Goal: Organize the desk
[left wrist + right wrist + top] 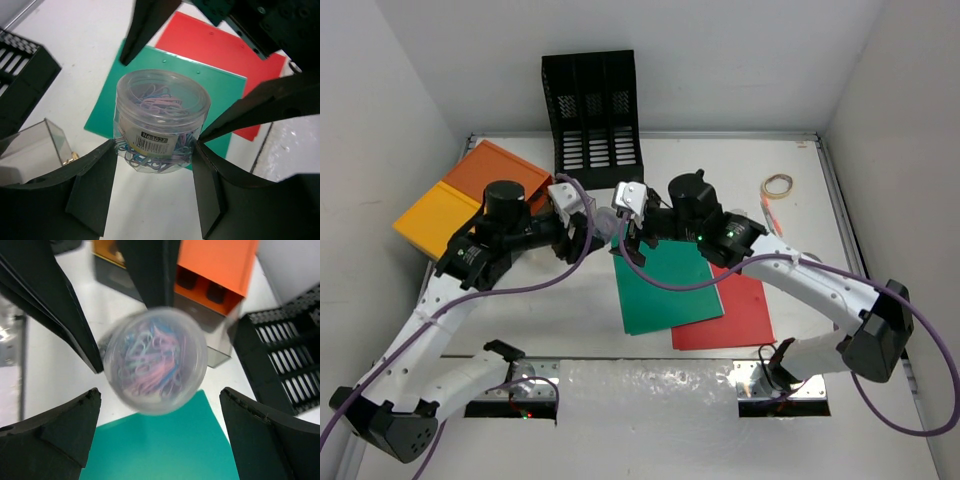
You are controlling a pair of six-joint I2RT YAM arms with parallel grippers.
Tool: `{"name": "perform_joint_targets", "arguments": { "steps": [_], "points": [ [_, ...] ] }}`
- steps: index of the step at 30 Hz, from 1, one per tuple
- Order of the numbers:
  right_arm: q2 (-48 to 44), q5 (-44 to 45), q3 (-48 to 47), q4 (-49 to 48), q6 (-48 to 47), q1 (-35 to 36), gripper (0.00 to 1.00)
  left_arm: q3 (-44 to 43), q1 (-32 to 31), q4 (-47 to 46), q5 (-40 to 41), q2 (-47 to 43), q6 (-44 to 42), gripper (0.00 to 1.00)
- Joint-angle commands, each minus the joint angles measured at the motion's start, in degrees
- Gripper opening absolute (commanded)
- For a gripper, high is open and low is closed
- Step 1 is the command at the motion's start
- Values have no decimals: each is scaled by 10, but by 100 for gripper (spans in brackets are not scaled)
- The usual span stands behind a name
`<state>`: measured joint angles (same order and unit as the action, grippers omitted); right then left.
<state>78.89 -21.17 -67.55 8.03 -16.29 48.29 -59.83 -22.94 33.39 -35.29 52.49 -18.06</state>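
Left gripper (155, 150) clamped on clear tub of coloured paper clips (162, 115), one finger pressed to each side. Right gripper (160, 391) faces it from opposite side, jaws spread wide, straddling same tub without touching. Tub sits well above bench. Bench lies beneath both grippers. Green folder (665, 285) below right gripper, overlapping red folder (735, 310). Black mesh rack (592, 110) beyond grippers, toward far wall. Orange-and-yellow drawer box (470, 195) beside left arm.
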Motion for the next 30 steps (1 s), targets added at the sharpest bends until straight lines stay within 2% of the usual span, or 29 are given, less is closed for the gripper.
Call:
{"name": "perform_joint_targets", "arguments": {
  "steps": [1, 6, 11, 15, 20, 21, 30],
  "points": [
    [-23, 79, 29, -70, 29, 1, 99, 9, 4, -65, 71, -17, 51, 0],
    [-37, 119, 53, -102, 50, -1, 99, 9, 19, -58, 130, -20, 47, 0],
    [-76, 196, 93, -115, 78, -1, 99, -27, 39, -25, 177, 9, 28, 0],
    [-119, 195, 143, -139, 93, -1, 99, -30, 75, -43, 219, 38, 19, 0],
    [-175, 201, 197, -145, 106, -1, 99, 16, 123, -138, 211, 57, 7, 0],
    [-182, 201, 202, -146, 107, -1, 99, 40, 123, -180, 210, 61, 1, 0],
    [-197, 204, 218, -140, 108, -1, 99, 111, 141, -319, 225, 119, -14, 0]
  ]
}}
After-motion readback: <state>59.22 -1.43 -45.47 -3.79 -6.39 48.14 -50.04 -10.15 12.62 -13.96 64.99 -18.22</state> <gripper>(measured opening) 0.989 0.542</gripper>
